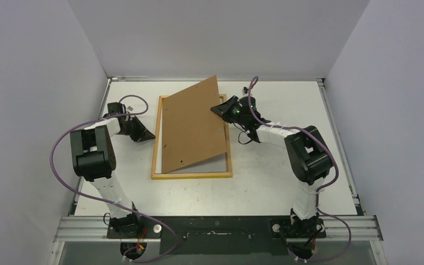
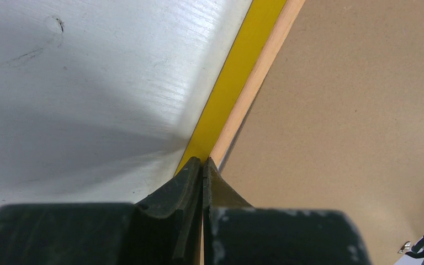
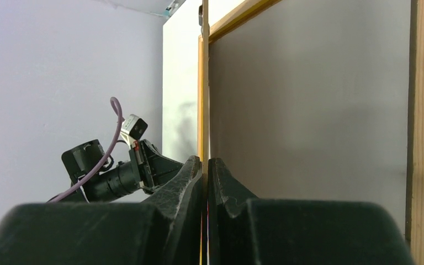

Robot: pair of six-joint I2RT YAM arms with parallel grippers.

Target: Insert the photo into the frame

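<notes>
You see yellow-orange frame (image 1: pixel 192 175), plain brown backing board (image 1: pixel 193 124), white faintly scuffed table (image 1: pixel 265 182), purple cable (image 1: pixel 52 160) at 8 o'clock, grey walls (image 1: pixel 27 83).

The frame (image 1: pixel 192 175) is a thin rectangle, yellow-faced with light wooden edges, lying flat between the two pincers. Its left rail sits right at the closed tips of the left pincer (image 1: pixel 152 134). Its far right corner lies just under the right pincer (image 1: pixel 215 108). A tilted brown backing board (image 1: pixel 193 124) covers most of it, and a pale grey sheet (image 1: pixel 212 162) shows in the opening.
</notes>
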